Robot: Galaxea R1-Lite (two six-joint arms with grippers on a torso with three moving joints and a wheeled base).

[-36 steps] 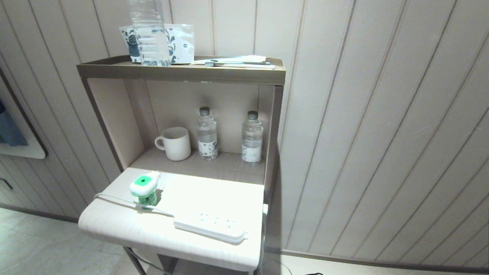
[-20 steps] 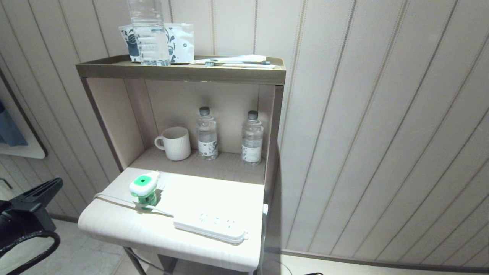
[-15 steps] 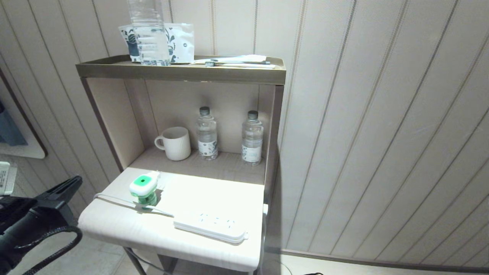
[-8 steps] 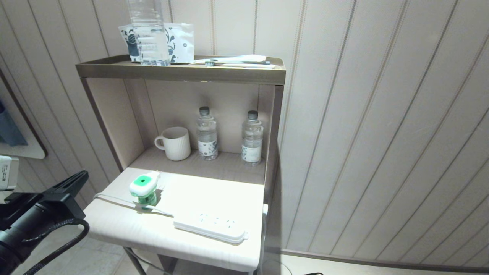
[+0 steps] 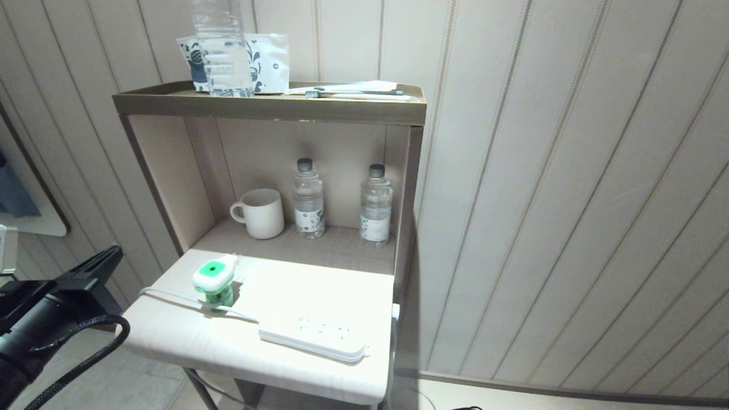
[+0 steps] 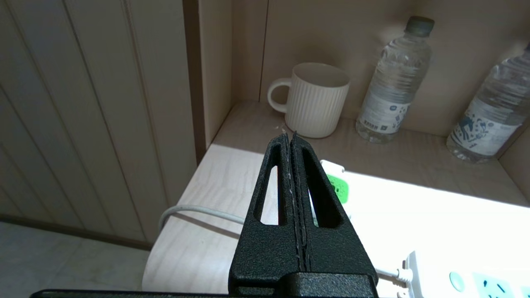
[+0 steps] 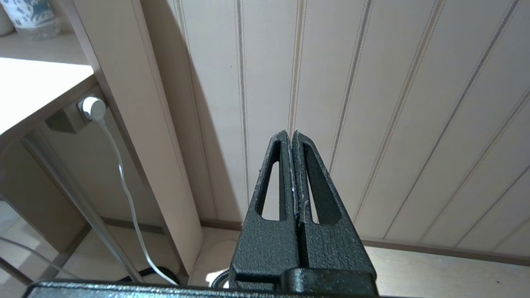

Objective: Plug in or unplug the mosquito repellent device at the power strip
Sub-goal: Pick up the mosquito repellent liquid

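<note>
The mosquito repellent device (image 5: 213,282), a green bottle under a white cap, stands upright on the left of the lit table top, apart from the power strip (image 5: 316,336) at the front right. The strip's thin cord (image 5: 171,297) runs past the device's base. My left gripper (image 5: 114,252) hovers shut and empty off the table's left edge, level with the device. In the left wrist view the left gripper (image 6: 289,134) hides most of the device (image 6: 338,188), and the power strip's end (image 6: 468,281) shows at the corner. My right gripper (image 7: 289,133) is shut, parked low facing the panelled wall.
On the recessed shelf behind stand a white ribbed mug (image 5: 259,213) and two water bottles (image 5: 308,198) (image 5: 376,205). The top shelf (image 5: 267,107) carries a large clear bottle (image 5: 222,51), packets and toothbrushes. Side panels wall the recess. A cable (image 7: 124,182) hangs beneath the table.
My left arm came into the head view from the lower left and closed on the table's left edge, shut throughout. The device and the strip have not moved.
</note>
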